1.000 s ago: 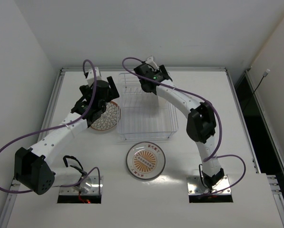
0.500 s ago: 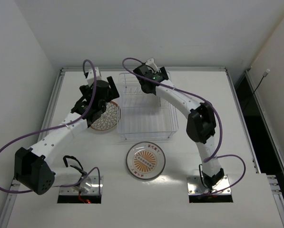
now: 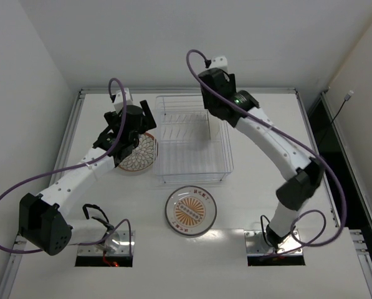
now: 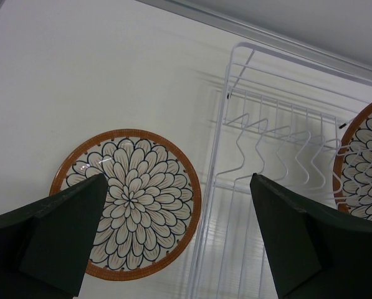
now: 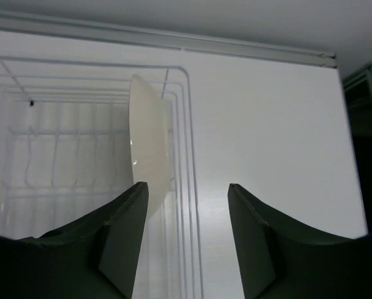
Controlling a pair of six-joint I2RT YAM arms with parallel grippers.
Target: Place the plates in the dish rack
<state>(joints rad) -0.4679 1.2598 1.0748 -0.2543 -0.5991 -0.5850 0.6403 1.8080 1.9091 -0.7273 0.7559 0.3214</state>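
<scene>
your right gripper (image 5: 186,190), jaws apart, hangs above the upright plate (image 5: 149,143) in the dish rack (image 5: 179,124). left gripper (image 4: 178,180), wide apart, hovers over the brown-rimmed plate (image 4: 126,224) on the tabletop (image 4: 80,75).

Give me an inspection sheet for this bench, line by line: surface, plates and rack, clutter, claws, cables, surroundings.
Surface: white table with a metal rail along its edges.
Job's things: upright plate stands on edge at the right end of the dish rack; flat brown-rimmed plate lies on the table left of the rack; sunburst plate lies flat in front of the rack.
Clutter: nothing seen.
Claws: left claw open, above the flat brown-rimmed plate; right claw open and empty, above the rack's right end.
Cables: purple cables loop along both arms.
Surroundings: white walls; dark gap right of the table.
</scene>
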